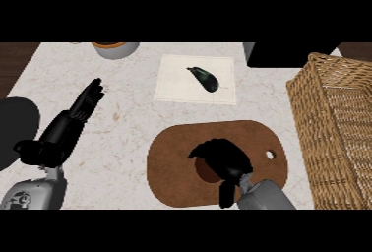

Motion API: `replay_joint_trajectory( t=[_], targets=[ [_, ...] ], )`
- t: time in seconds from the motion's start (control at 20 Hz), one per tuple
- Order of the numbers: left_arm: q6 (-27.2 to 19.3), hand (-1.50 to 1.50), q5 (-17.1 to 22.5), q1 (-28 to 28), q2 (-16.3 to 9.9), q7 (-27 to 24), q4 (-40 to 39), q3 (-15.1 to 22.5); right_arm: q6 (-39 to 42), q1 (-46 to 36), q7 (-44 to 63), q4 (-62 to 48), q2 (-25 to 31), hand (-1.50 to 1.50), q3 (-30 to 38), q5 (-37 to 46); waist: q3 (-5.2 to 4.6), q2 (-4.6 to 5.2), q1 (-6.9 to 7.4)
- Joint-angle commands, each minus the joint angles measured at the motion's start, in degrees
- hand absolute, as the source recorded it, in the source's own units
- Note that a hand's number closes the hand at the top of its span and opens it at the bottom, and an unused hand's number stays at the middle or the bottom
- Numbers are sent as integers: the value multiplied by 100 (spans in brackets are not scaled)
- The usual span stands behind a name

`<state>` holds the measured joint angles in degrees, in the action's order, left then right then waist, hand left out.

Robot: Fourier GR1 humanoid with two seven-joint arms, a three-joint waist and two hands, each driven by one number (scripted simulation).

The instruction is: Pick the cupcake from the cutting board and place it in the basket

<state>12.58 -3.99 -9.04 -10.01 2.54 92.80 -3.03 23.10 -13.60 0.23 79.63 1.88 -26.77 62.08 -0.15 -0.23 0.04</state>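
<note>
Over the cutting board (218, 165) — right robot hand (225, 157), fingers curled downward.

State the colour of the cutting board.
Brown, in the head view: cutting board.

Counter top (109, 128): pale marble, faint brown veining, evenly lit. Dark wood strip (15, 61) along far left edge, another at far right corner. Black boxy object (291, 54) on far right. Grey plant pot with orange rim, far left.
</note>
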Motion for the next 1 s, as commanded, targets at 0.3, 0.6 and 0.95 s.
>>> replay_joint_trajectory(
  t=[0.3,0.6,0.95],
  targets=[
    [355,0,229,107,-279,-205,29,-367,-17,58,-404,-8,171,150,-348,540,15,17,17],
    [7,0,-106,149,13,-351,-246,-174,-867,1712,-381,1270,1056,150,-404,757,12,-15,-191],
    [44,0,30,169,-76,-73,-54,-307,-2386,4271,-548,2875,2226,150,15,651,13,-44,-377]
  ],
)
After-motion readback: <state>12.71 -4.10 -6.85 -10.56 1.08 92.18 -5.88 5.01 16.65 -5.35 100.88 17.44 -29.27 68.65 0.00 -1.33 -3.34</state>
